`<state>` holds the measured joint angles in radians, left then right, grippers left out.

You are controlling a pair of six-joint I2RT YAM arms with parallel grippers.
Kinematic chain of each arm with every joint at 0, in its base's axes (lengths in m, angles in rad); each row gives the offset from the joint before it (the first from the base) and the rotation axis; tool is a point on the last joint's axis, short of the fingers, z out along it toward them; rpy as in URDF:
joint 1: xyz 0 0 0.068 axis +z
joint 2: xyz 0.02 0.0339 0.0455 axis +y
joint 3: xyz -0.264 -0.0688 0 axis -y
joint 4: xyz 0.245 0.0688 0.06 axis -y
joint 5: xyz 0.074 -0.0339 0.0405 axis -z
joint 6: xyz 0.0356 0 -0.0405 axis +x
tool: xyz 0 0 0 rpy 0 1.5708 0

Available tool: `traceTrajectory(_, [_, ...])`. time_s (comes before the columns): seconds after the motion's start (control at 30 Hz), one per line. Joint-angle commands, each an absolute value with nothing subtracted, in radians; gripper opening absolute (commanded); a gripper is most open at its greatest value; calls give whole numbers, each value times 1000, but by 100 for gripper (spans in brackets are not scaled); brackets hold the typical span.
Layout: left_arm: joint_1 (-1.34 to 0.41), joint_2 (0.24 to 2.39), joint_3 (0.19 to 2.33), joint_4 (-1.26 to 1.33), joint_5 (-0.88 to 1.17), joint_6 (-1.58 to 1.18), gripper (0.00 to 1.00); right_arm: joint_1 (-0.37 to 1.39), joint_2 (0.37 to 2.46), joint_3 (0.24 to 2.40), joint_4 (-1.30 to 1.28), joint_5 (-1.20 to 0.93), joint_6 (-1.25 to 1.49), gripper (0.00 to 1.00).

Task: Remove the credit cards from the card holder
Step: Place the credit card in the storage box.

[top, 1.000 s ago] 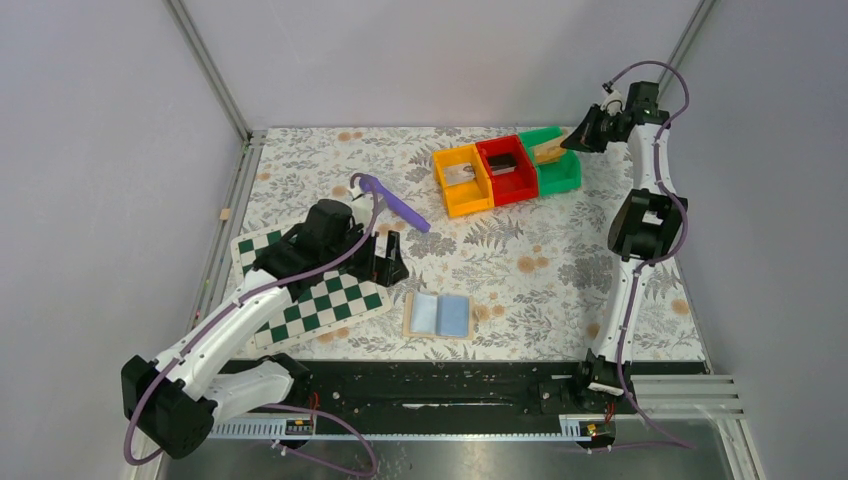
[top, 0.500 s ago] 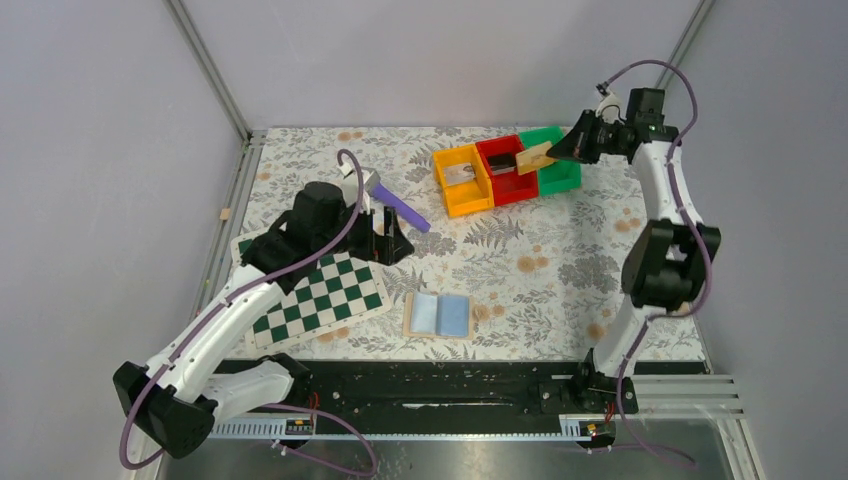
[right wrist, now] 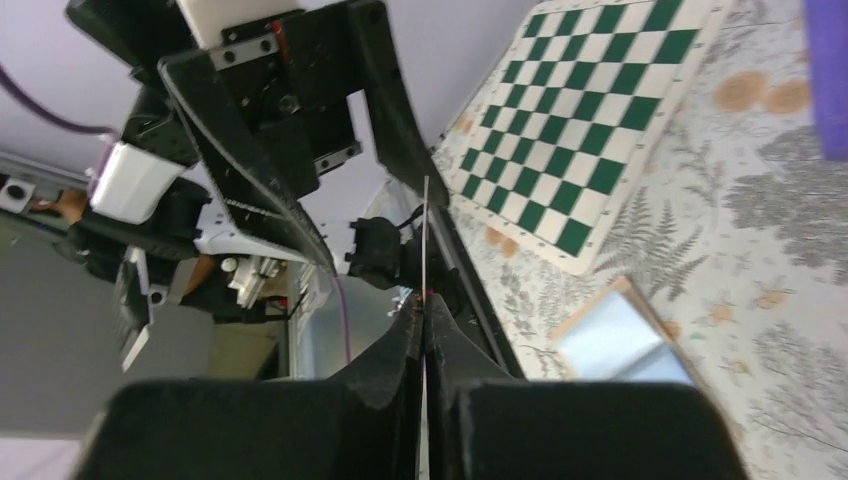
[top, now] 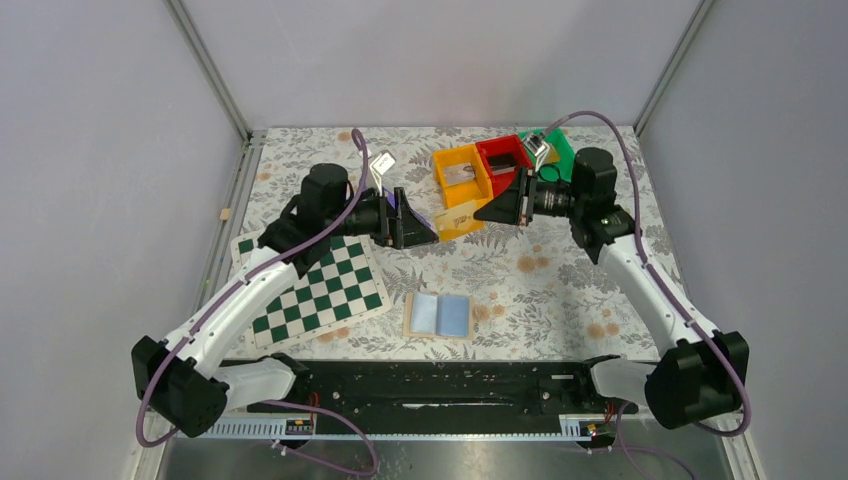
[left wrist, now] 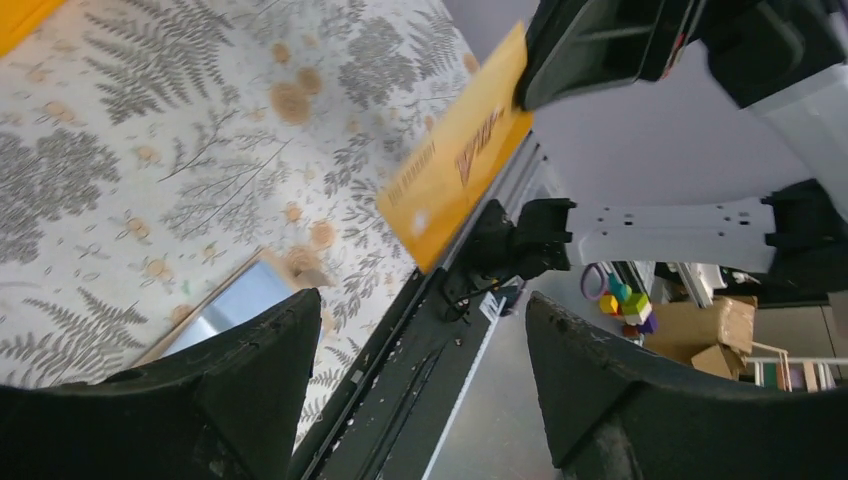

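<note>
Right tool (right wrist: 424, 308) pinches card (left wrist: 455, 170); left tool (left wrist: 415, 305) gapes

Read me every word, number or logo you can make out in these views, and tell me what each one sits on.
Nothing can be quoted.
Orange card held by the right pincer: some larger lettering and a line of small print, both too blurred to read.
Card holder: no print visible.
White tag on the left arm's cable: too small to tell.
</note>
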<state>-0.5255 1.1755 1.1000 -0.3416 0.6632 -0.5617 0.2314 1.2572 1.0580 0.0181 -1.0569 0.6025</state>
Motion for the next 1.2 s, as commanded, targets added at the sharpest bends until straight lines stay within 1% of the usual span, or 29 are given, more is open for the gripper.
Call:
traceTrajectory(0.0, [-523,1158,1046,-116,799,-653,74,288,1170,964,330,-1101,828,0])
traceTrajectory(0.07, [-523,1163,1008,-18,843,-715,71,307,1160,931,364,-1101,857,0])
traceTrajectory(0.13, [-523,1171,972,92,879,-782,62,324,1157,908,365,-1094,858,0])
traceTrajectory(0.2, [-523,1182,948,164,900,-839,44,335,1158,898,362,-1092,858,0])
traceTrajectory(0.23, [-523,1187,943,177,903,-850,32,337,1160,894,359,-1090,857,0])
traceTrajectory(0.3, [-523,1193,939,182,903,-859,15,337,1158,888,340,-1075,849,0])
traceTrajectory(0.37, [-523,1189,931,193,892,-872,2,337,1154,889,287,-1041,812,11])
traceTrajectory(0.4, [-523,1185,922,204,883,-881,0,338,1149,889,260,-1015,802,17])
traceTrajectory(0.47, [-523,1180,903,228,860,-906,0,337,1127,877,216,-931,799,27])
traceTrajectory(0.53, [-523,1179,881,265,838,-937,0,337,1081,841,217,-815,834,30])
traceTrajectory(0.63, [-522,1180,853,312,806,-981,0,337,996,747,321,-683,935,35])
traceTrajectory(0.73, [-522,1186,837,353,795,-1016,0,339,941,686,366,-613,969,40])
traceTrajectory(0.83, [-523,1190,824,401,785,-1053,0,339,931,655,388,-619,983,47])
traceTrajectory(0.93, [-523,1193,815,424,774,-1069,0,350,929,620,446,-606,1035,49])
traceTrajectory(1.0, [-522,1200,811,437,770,-1077,0,365,920,599,484,-569,1056,48])
traceTrajectory(1.17, [-523,1210,801,461,772,-1098,0,377,912,583,503,-530,1059,43])
